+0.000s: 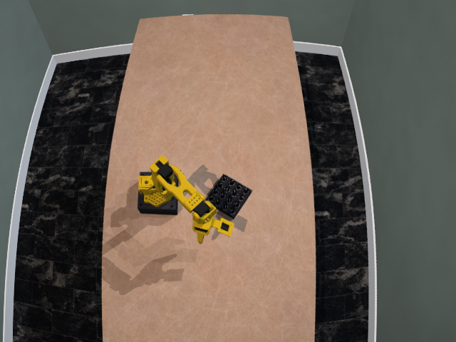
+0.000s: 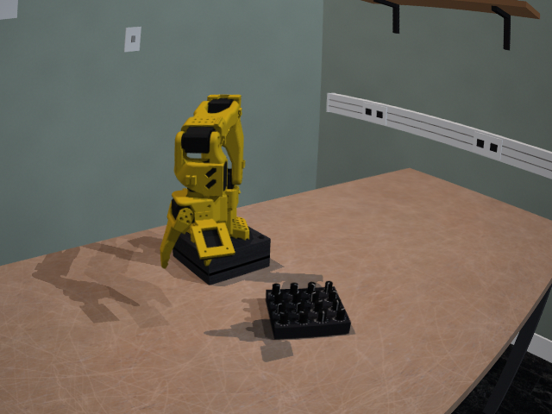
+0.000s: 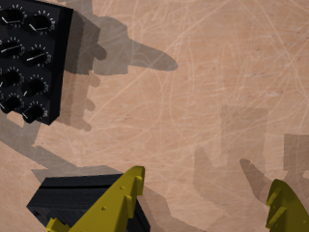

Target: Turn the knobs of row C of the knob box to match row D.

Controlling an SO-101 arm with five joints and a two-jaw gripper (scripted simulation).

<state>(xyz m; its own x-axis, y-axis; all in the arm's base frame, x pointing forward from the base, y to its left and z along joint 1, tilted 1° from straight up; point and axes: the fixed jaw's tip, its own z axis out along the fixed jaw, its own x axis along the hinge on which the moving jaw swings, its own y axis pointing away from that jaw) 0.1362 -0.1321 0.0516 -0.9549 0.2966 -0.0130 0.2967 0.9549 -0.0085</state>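
The black knob box (image 1: 242,204) (image 2: 311,331) (image 3: 62,58) lies on the table in front of the arm, turned at an angle, with several black knobs in a grid. In the wrist view only part of it shows at the upper left. The knobs there have white pointer lines set at differing angles; their row letters are not readable, so rows C and D cannot be told apart. The socket is not visible. My gripper (image 2: 186,264) (image 3: 209,176) is open and empty, above the table beside the box, clear of the knobs. One fingertip is hidden in the top view.
The arm's black base (image 1: 158,209) (image 2: 241,262) (image 3: 87,193) stands near the table's (image 1: 221,92) (image 2: 379,249) wall-side edge. In the wrist view it lies close behind the left finger. Shadows of the arm fall on the table around the box.
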